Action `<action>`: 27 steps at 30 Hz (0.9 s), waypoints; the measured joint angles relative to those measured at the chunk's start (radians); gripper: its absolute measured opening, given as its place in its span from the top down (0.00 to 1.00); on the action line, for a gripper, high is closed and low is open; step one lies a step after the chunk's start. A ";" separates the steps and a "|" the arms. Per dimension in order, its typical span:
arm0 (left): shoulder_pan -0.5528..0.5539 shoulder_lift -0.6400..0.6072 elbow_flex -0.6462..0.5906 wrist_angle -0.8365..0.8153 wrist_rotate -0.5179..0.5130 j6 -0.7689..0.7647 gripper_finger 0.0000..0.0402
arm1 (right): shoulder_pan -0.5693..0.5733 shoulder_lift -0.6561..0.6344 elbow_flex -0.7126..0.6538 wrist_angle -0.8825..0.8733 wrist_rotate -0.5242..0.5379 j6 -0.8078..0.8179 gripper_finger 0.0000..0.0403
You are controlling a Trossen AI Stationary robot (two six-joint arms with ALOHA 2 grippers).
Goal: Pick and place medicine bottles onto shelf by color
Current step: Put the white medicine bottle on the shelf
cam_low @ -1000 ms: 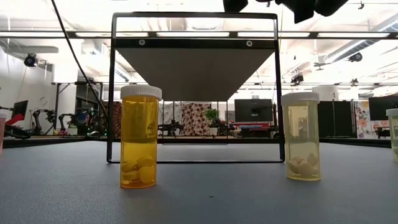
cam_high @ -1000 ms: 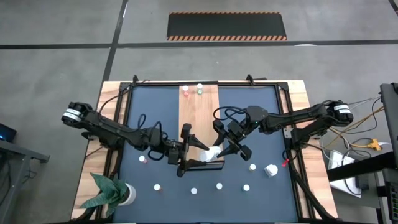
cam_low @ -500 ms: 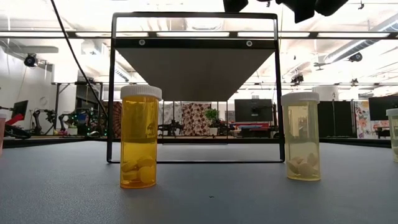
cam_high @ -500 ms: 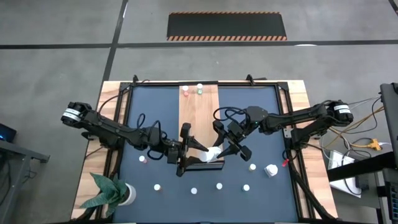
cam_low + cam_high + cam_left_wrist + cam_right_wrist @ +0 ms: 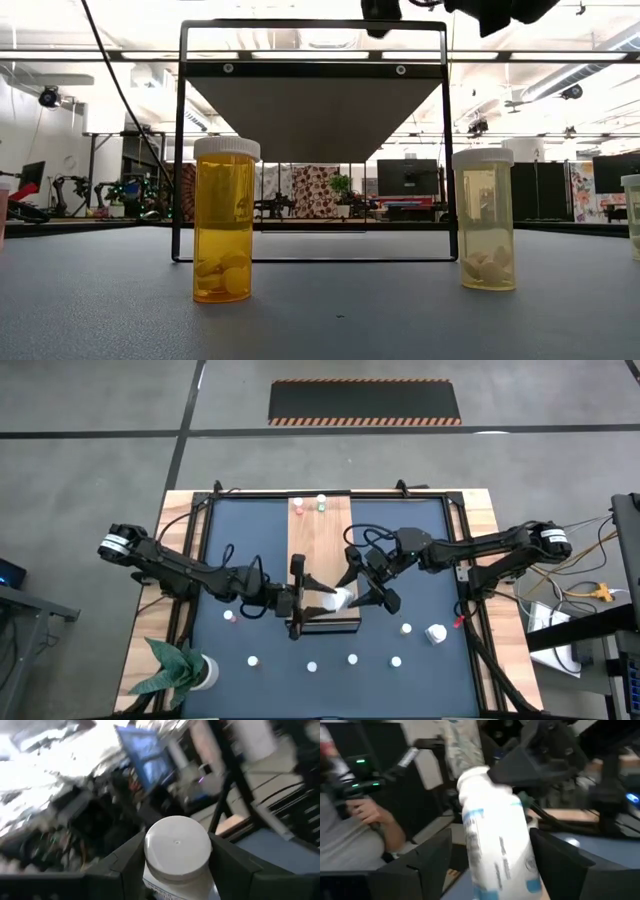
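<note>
A large white plastic medicine bottle with a white cap and a blue-banded label (image 5: 338, 600) hangs between the two grippers above the near end of the long light-brown wooden shelf (image 5: 318, 550), which runs down the middle of the dark table mat (image 5: 240, 550). Compared with a second ago, the bottle and both grippers sit a little farther up the shelf, away from its dark front edge, and the right gripper (image 5: 364, 593) has spread its fingers wider.

In the left wrist view the bottle's round white cap (image 5: 177, 851) sits squarely between the left gripper's (image 5: 301, 600) dark fingers (image 5: 125, 865), which clasp the bottle on both sides. In the right wrist view the bottle's body (image 5: 497, 845) tilts between the right gripper's fingers (image 5: 422, 867), which stand clear of it on either side, released.

At the shelf's far end stand two small bottles, one pink and one green, both white-capped (image 5: 321, 502). More small white bottles (image 5: 352, 658) are scattered across the near part of the mat, with a larger white one (image 5: 436, 632) near the right side. In the low view an amber pill bottle with a white cap (image 5: 224, 220) and a pale yellow one (image 5: 485, 220) stand on the mat before the shelf's black metal frame (image 5: 312, 140). A white pot with a green plant (image 5: 180, 670) sits at the near left corner.
</note>
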 joint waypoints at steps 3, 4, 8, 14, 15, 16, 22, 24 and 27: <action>0.000 -0.001 0.000 -0.064 -0.109 -0.054 0.57 | -0.016 -0.046 0.000 -0.118 0.097 -0.003 0.32; 0.000 -0.001 0.000 -0.088 -0.140 -0.071 0.57 | -0.020 -0.064 0.000 -0.164 0.145 -0.008 0.32; 0.000 -0.001 -0.001 -0.186 -0.303 -0.131 0.57 | -0.028 -0.130 0.000 -0.338 0.351 -0.044 0.31; 0.035 -0.002 0.003 -0.299 -0.652 -0.204 0.57 | -0.028 -0.205 0.000 -0.489 0.606 -0.055 0.34; 0.050 -0.005 0.003 -0.317 -0.669 -0.234 0.57 | -0.028 -0.211 0.000 -0.501 0.624 -0.055 0.34; 0.065 -0.009 0.003 -0.334 -0.671 -0.271 0.57 | -0.028 -0.213 0.000 -0.509 0.630 -0.056 0.34; 0.144 -0.060 0.020 -0.587 -0.610 -0.502 0.57 | -0.027 -0.193 0.000 -0.513 0.631 -0.049 0.36; 0.167 -0.093 0.033 -0.701 -0.510 -0.566 0.57 | -0.027 -0.181 0.000 -0.516 0.630 -0.048 0.36; 0.189 -0.141 0.028 -0.739 -0.429 -0.599 0.57 | -0.027 -0.161 0.000 -0.513 0.630 -0.048 0.36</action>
